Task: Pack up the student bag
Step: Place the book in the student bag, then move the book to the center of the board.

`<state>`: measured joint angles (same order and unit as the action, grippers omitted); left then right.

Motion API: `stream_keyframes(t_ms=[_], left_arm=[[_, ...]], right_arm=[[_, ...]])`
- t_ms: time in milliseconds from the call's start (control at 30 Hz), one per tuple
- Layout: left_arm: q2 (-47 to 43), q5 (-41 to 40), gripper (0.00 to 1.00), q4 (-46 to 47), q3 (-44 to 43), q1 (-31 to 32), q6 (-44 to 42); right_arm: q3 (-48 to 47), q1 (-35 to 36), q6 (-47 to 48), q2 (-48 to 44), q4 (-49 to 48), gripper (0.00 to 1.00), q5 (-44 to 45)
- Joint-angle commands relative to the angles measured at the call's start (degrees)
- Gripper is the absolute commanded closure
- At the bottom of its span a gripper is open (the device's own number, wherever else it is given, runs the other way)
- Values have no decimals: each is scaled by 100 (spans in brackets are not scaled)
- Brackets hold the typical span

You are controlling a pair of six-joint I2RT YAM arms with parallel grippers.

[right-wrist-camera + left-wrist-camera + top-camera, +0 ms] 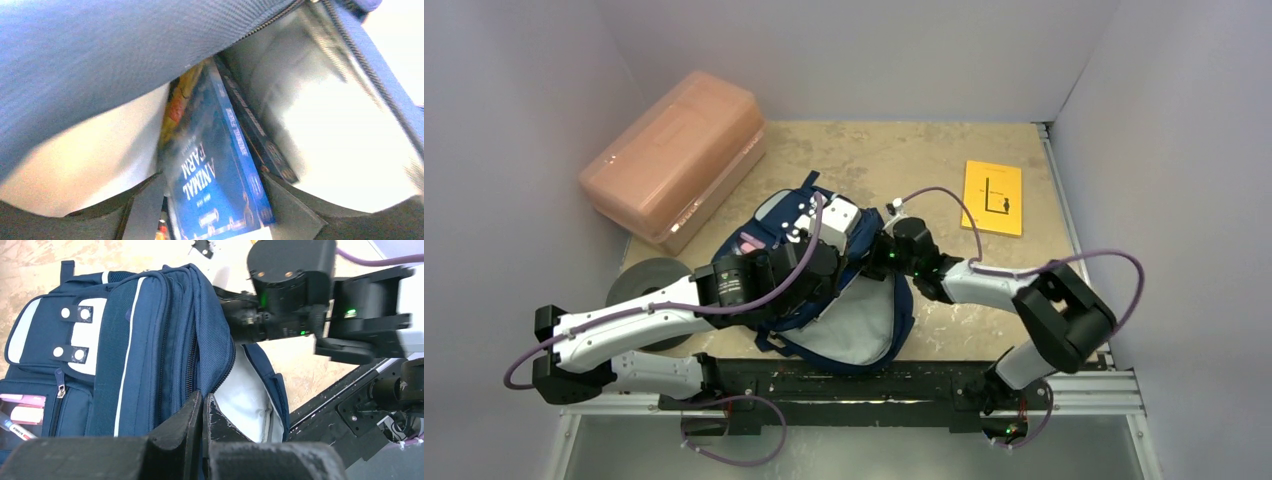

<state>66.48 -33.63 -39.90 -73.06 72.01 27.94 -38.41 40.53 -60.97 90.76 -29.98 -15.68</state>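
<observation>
**Item: bag** (856, 338). It lies at mid-desk (904, 150), main mouth toward 3 o'clock and the patch-and-pocket front toward 11 o'clock.

**Left hand** (202, 402). Clenched, apparently on the zip rim of the main mouth. It likely grips there to lift the flap clear of the lining (245, 400) and keep the mouth gaping for loading.

**Right hand** (212, 186). Reached in through the mouth from 3 o'clock. Its fingers (142, 205) are spread to either side of a blue book (215, 150) titled "Animal Farm". They have released it.

**Contents.**
- The book stands on edge against the lining.
- A dark volume (252, 132) sits at its 3 o'clock.
- Something yellow-orange (177, 105) sits at its 9 o'clock. These upright neighbours leave a narrow slot, which probably explains the edgewise entry.

**Surroundings, from the bag.**
- Pink box (674, 155) at 10 o'clock, just beside the bag.
- Grey disc (639, 280) at 9 o'clock, partly under the left arm.
- Yellow booklet (992, 197) at 2 o'clock, well apart.

**Obstructions.**
- The sagging upper flap roofs the mouth.
- The right arm fills only the far end of the opening.
</observation>
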Motion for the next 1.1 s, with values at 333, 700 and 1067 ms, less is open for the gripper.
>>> stream_keyframes(t_ms=[333,700,1067], left_arm=[[-282,504,100,619,681,-37,344],[549,3052,55,1185,957,-254,635],[124,4551,41,2185,1304,-1107,767]], right_arm=[[-219,-1114,2832,-3708,5683,14,1982],[-1866,-3792,2677,-1442,4083,3,2400],[-3929,-5479,3488,1361,4068,1,2212]])
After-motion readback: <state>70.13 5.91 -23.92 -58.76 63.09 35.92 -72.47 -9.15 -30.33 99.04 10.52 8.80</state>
